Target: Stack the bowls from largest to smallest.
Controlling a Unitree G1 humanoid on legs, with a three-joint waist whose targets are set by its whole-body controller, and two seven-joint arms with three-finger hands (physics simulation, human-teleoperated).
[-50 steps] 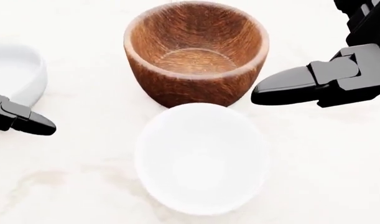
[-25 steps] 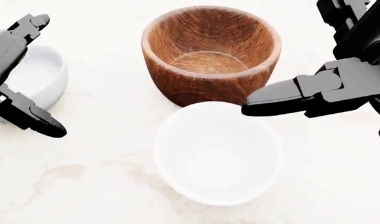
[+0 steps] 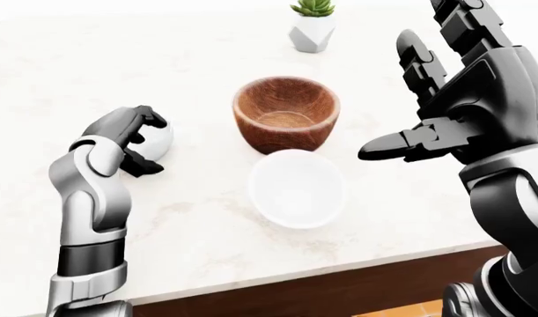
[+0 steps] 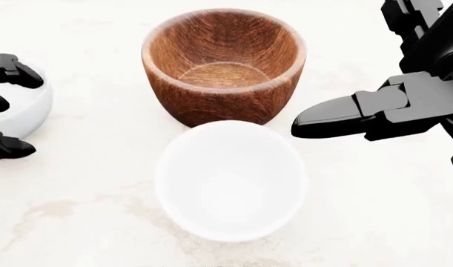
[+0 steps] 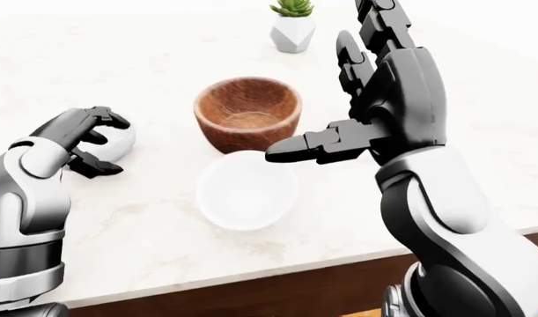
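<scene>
A plain white bowl (image 4: 231,181) sat nearest me, touching the wooden bowl (image 4: 223,64) beyond it. My left hand (image 3: 127,140) curled round a smaller white bowl (image 3: 159,142) at left; my right hand (image 3: 444,99) hung spread, empty. A potted succulent (image 3: 311,26) stood farthest.

Marble counter (image 3: 207,244): wooden bowl (image 3: 286,113), white bowl (image 3: 296,188) (touching), small bowl (image 3: 159,142), potted succulent (image 3: 312,26).

The wooden bowl (image 3: 286,113) and white bowl (image 3: 296,188) touch rim to wall, so no hand fits between them. Bare counter (image 3: 207,238) lies open around both. The plant (image 3: 311,26) stands well apart at the top.
</scene>
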